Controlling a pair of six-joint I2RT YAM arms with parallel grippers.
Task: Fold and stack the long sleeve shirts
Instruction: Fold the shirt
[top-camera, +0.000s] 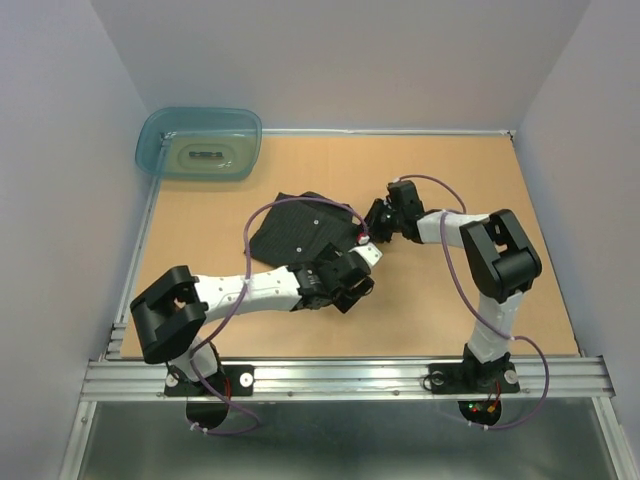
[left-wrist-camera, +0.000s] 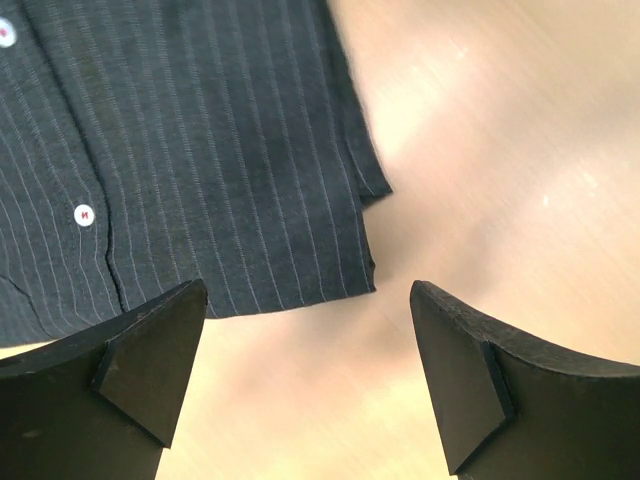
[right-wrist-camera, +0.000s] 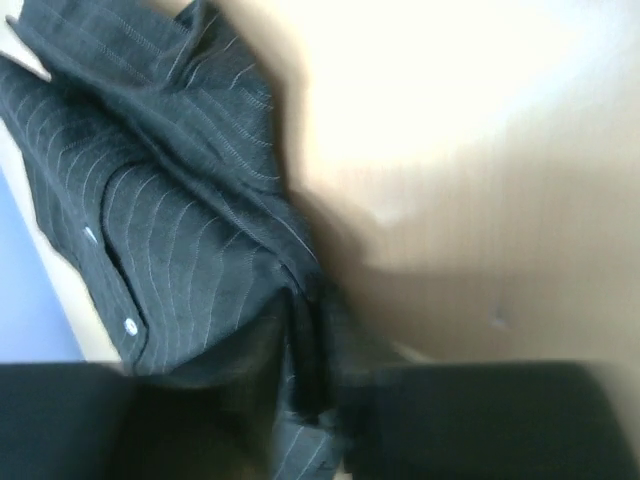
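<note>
Far left corner of the worktop (top-camera: 520, 300): translucent teal tub (top-camera: 198, 143), well apart from the work. Centre, slightly left: the one shirt (top-camera: 295, 228), dark charcoal with thin pale pinstripes. It lies on the worktop as a rumpled, partly folded heap, not in the tub. Left gripper (left-wrist-camera: 308, 375) hovers low at the shirt's near right corner, jaws spread wide with nothing between them. Bare worktop shows under the gap, and the hem sits just beyond the fingertips. Right gripper (right-wrist-camera: 300, 420) is at the shirt's right edge. Its wrist view is blurred, but a raised ridge of cloth runs down into the jaws, which are opening to let go of it. I judge this a release of the shirt; how many layers it held I cannot tell. Risks (judgement): a pinch that takes only the top layer would let the lower layers lag, and the fold would skew. A pull from the right while the left side is not held could drag the whole heap instead of folding it. The two grippers are close together over the same corner, so fingers or the looping cables could foul each other. If the left jaws close where they are, they may nip only the hem edge and slip off. Labels: no readable writing or brand. The pale button (left-wrist-camera: 85, 214) has a small red centre, and the moulded mark in the tub floor is too small to read.
</note>
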